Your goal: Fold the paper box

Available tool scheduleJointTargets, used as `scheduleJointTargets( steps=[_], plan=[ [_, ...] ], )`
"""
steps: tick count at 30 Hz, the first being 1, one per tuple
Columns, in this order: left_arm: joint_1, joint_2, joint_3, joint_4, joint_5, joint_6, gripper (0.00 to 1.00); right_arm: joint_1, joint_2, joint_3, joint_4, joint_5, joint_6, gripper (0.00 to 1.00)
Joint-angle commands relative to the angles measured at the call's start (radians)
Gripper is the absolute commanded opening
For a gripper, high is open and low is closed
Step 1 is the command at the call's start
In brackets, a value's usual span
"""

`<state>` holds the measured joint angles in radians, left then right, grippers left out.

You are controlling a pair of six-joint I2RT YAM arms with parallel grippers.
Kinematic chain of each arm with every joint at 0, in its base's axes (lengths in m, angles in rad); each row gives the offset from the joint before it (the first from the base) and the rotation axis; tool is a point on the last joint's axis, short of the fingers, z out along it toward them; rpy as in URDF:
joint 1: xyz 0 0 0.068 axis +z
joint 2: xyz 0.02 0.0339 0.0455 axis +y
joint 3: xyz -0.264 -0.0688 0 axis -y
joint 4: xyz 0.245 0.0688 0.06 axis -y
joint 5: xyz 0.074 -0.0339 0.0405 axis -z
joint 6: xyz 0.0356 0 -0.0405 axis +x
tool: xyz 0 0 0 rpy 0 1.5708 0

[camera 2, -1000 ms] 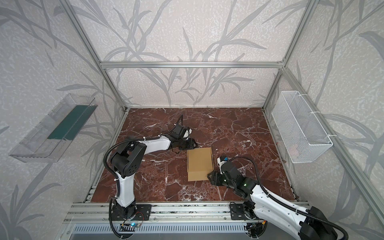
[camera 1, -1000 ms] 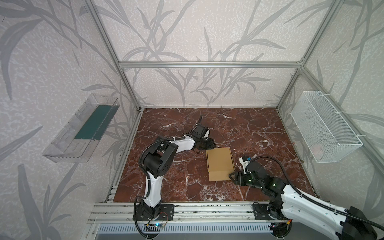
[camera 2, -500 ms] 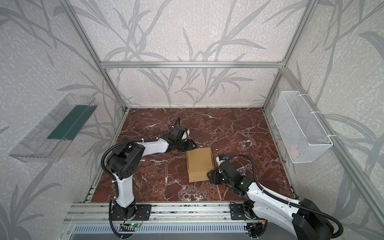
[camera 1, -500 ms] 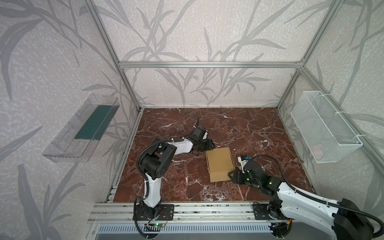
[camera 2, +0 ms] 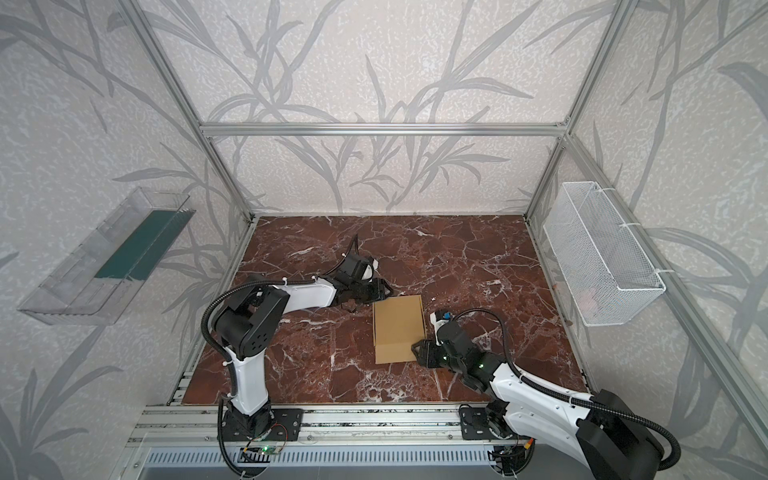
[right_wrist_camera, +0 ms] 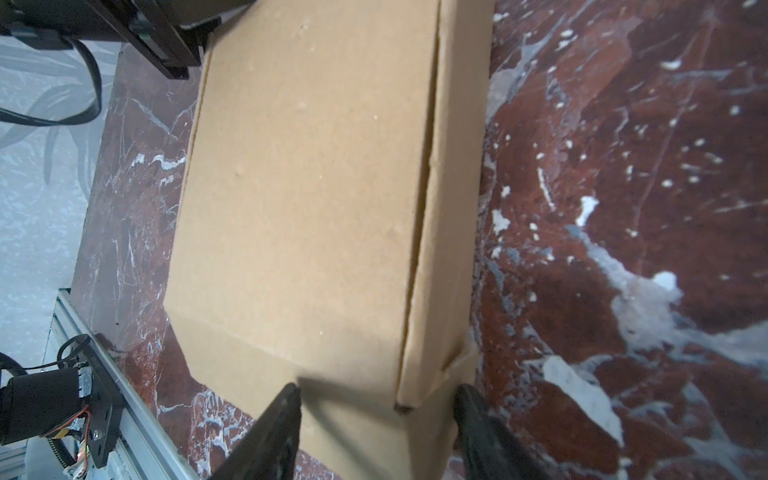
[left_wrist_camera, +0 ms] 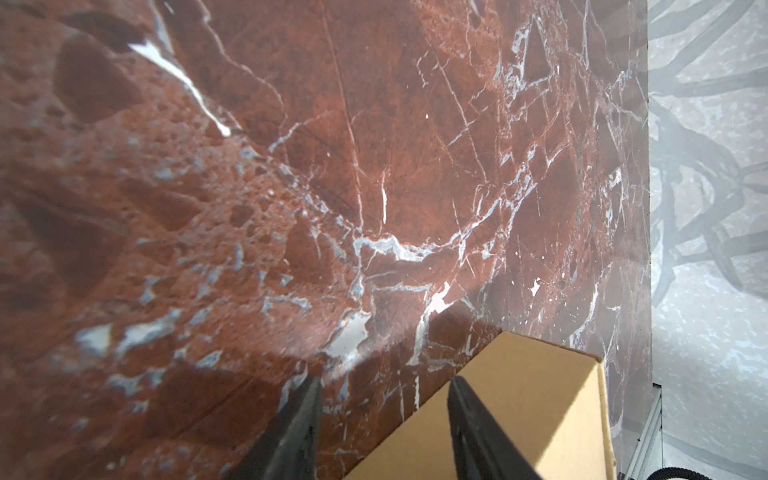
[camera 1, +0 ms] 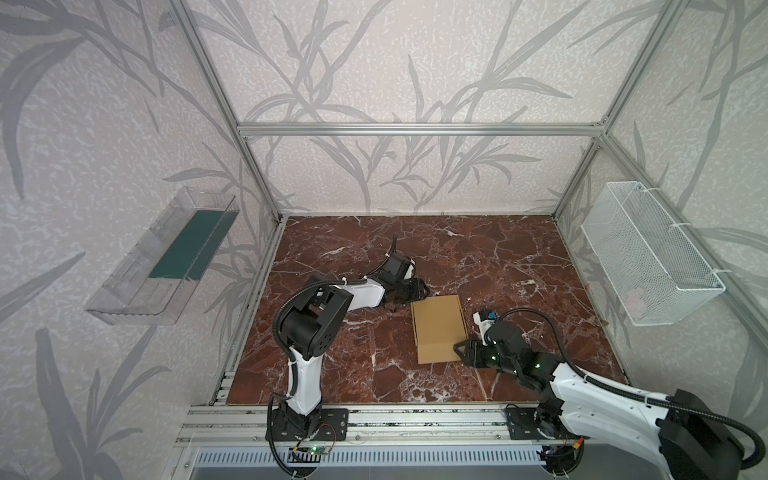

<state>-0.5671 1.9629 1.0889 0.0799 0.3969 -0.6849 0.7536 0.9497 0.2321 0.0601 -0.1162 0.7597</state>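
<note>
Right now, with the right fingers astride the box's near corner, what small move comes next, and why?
Probably ease the right fingers shut on that corner of the paper box: they stand apart on either side, a small tab pokes out there and the side seam gapes, so a pinch may seat it.

Ahead of the left fingers (left_wrist_camera: 295, 436) the counter (left_wrist_camera: 374, 145) lies bare up to the wall (left_wrist_camera: 706, 208). The paper box (left_wrist_camera: 540, 399) blocks the side by one finger, its edge passing close by that tip. The right fingers (right_wrist_camera: 274, 436) straddle a corner of the box. Ahead of them its closed top fills the way up to the left arm (right_wrist_camera: 104, 20). Outside one right finger the counter is open.
</note>
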Motion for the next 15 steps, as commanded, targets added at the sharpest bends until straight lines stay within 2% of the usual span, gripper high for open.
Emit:
scheduleJointTargets(
  steps=[1,12,15],
  plan=[
    [-0.002,0.076,-0.076,-0.195,-0.03,-0.015,0.53,0.004,-0.004,-0.008,0.05,-0.007,0.01,0.57],
    [-0.002,0.074,-0.092,-0.177,-0.029,-0.019,0.53,0.004,0.014,-0.015,0.074,-0.014,0.027,0.53],
    [-0.001,0.068,-0.097,-0.176,-0.03,-0.024,0.53,0.004,0.01,-0.005,0.014,-0.006,0.045,0.55]
  ],
)
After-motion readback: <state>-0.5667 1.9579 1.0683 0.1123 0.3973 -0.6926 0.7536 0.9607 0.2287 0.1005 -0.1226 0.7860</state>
